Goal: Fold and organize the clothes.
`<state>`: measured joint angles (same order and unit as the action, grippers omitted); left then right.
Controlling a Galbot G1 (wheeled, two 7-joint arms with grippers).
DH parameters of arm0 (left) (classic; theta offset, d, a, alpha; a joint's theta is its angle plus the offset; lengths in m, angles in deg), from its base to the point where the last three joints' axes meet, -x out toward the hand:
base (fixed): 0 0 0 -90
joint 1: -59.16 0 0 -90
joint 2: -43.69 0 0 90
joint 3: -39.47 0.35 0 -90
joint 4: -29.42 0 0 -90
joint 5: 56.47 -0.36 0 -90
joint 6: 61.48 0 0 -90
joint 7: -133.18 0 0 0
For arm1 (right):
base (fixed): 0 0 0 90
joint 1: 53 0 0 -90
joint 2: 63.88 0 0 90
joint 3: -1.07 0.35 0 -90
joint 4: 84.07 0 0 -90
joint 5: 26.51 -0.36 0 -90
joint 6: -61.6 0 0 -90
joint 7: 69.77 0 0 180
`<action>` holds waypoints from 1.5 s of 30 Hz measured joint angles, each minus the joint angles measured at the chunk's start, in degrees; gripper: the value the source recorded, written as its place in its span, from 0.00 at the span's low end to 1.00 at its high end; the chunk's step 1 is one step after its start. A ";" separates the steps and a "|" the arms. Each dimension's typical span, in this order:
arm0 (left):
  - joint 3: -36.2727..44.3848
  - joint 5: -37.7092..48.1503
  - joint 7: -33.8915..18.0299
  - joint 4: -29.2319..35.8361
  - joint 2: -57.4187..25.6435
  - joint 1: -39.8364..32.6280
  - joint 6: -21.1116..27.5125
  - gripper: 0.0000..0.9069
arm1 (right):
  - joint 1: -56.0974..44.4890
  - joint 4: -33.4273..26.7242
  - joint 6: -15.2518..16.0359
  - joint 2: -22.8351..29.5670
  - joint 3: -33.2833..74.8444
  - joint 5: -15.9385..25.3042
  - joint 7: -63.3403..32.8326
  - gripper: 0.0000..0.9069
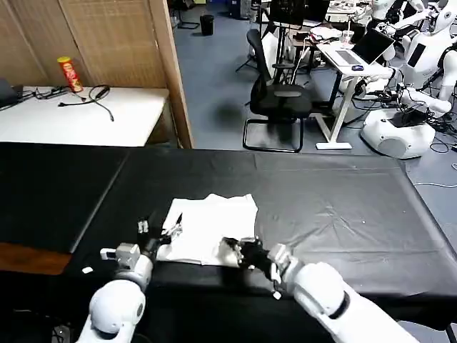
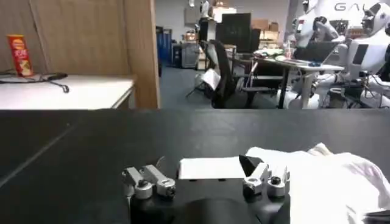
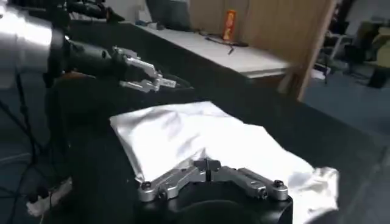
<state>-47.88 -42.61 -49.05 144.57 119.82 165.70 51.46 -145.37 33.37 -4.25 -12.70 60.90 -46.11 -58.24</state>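
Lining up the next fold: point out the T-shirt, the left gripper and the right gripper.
T-shirt point(image 1: 211, 227): head view, middle of the folded white cloth.
Left gripper point(image 1: 161, 227): head view, between its open fingertips.
Right gripper point(image 1: 230, 248): head view, at its fingertips, near cloth edge.

Partial letters "GAL" on far wall sign point(image 2: 348, 7)

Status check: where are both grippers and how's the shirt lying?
Left gripper open at the white cotton T-shirt's left edge. Right gripper open at its near edge. Shirt folded, rumpled, on the black table cover. Nothing in the way.
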 joint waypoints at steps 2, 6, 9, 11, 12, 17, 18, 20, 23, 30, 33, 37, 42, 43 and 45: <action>-0.02 0.05 0.00 -0.43 -0.15 -0.26 -0.07 0.97 | -2.92 1.50 -0.04 -1.21 2.33 -0.02 -0.16 0.04; 0.00 0.22 0.02 -1.17 -0.36 -0.83 -0.24 0.97 | -8.27 3.79 -0.31 -2.61 6.44 -0.15 -1.73 0.97; 0.09 0.35 0.23 -1.80 -0.38 -1.42 -0.57 0.97 | -11.26 5.12 -1.54 -2.62 9.19 -1.22 -2.93 0.97; 0.08 0.68 0.34 -2.57 -0.30 -1.73 -0.88 0.97 | -12.46 5.56 -2.73 -2.21 11.01 -2.70 -4.40 0.97; 0.09 1.02 0.44 -2.84 -0.28 -1.75 -0.94 0.97 | -12.70 5.61 -3.25 -1.91 11.79 -3.52 -4.96 0.97; 0.01 4.00 0.80 -4.09 0.46 -1.76 -0.96 0.97 | -13.68 5.90 -4.42 0.52 14.39 -6.22 -6.18 0.97; -0.07 4.69 0.79 -4.24 0.63 -1.73 -0.93 0.97 | -14.03 5.94 -4.40 1.25 14.78 -6.21 -6.18 0.97; -0.28 5.71 0.86 -4.69 1.11 -1.68 -0.93 0.97 | -14.71 6.10 -4.35 2.54 15.47 -6.18 -6.18 0.97; -0.44 6.61 1.07 -5.75 1.86 -1.67 -1.15 0.97 | -15.36 6.62 -4.33 3.97 16.31 -6.13 -6.14 0.97; -1.64 8.32 1.93 -8.68 3.84 -2.46 -2.81 0.97 | -16.46 7.91 -4.45 5.28 17.37 -6.03 -5.94 0.97; -2.24 10.68 2.14 -10.16 4.18 -2.45 -3.00 0.40 | -16.76 7.94 -4.50 5.55 17.54 -5.88 -5.93 0.97; -2.96 15.16 2.03 -10.89 4.61 -2.50 -2.54 0.01 | -16.71 8.20 -4.53 5.87 17.60 -5.77 -5.94 0.97; -3.86 20.71 1.82 -11.03 5.11 -2.41 -1.63 0.00 | -16.63 8.28 -4.60 6.38 17.62 -5.61 -6.00 0.97; -4.03 21.69 1.65 -10.91 5.17 -2.36 -1.39 0.00 | -16.67 8.28 -4.62 6.46 17.62 -5.53 -6.00 0.97; -4.30 22.28 1.14 -10.82 5.32 -2.37 -1.14 0.00 | -16.79 8.32 -4.66 6.78 17.62 -5.31 -6.04 0.97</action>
<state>-52.18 -20.33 -47.91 133.75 125.14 163.34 50.31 -162.17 41.70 -8.91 -5.92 78.52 -51.42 -64.29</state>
